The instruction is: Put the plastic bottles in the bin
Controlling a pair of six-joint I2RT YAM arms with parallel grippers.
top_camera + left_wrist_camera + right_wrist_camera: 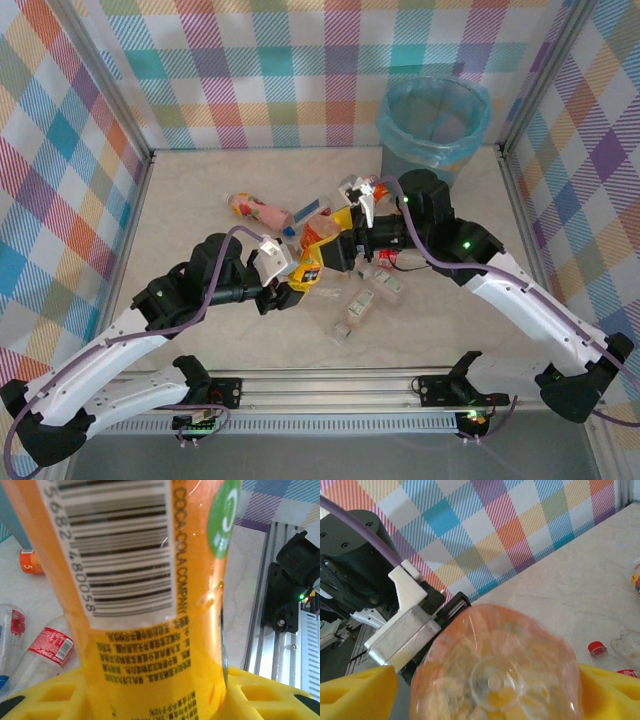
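An orange-labelled bottle hangs over the middle of the table between both arms. My left gripper is shut on its labelled body, its yellow fingers pressed against both sides. My right gripper stands open around the bottle's clear base, with a dark gap on its left side. More bottles lie on the table: a pink-labelled one, clear ones and a red-labelled one. The bin, with its blue bag, stands at the back right.
An aluminium rail runs along the near table edge. Checked walls close in the left, back and right sides. A loose red cap lies on the marble tabletop. The left gripper's body sits close behind the bottle.
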